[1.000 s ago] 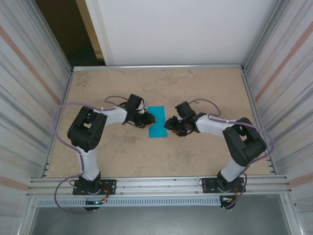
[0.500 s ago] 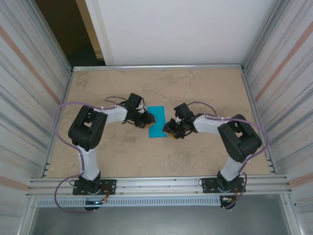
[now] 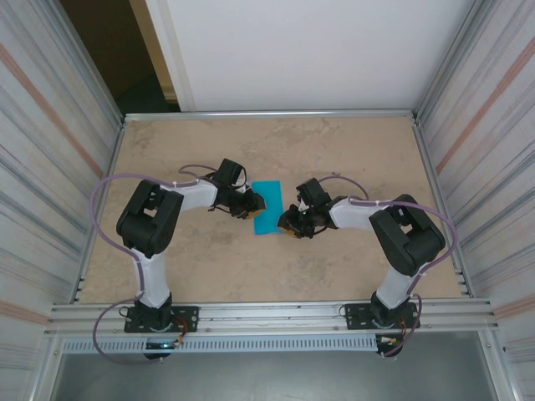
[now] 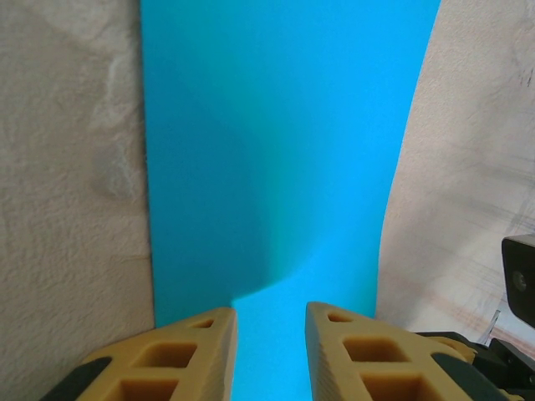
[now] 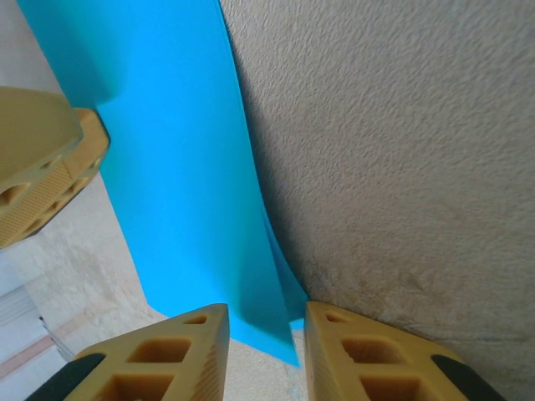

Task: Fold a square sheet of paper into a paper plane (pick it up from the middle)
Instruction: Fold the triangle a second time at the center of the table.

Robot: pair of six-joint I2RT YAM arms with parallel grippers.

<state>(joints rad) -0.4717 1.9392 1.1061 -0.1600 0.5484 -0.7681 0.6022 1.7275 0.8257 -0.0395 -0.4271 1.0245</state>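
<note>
Left claw (image 4: 269, 327) is parked on the left edge of the square sheet of paper (image 3: 268, 208). Its jaws are only a little apart with blue showing in the gap, so it looks more like it's pinning the sheet than pinching it. The sheet lies around the middle of the surface (image 3: 351, 150), well away from every edge. It reads as a narrow rectangle, so it's probably doubled over already.

Right claw (image 5: 266, 326) sits at the sheet's near right corner, jaws a small way apart, straddling the right edge where it curls up off the surface. Seems like the step here is grabbing that edge for the next fold. That calls for a clean pinch on the lifted layer with the far side held down, or the whole sheet slides.
</note>
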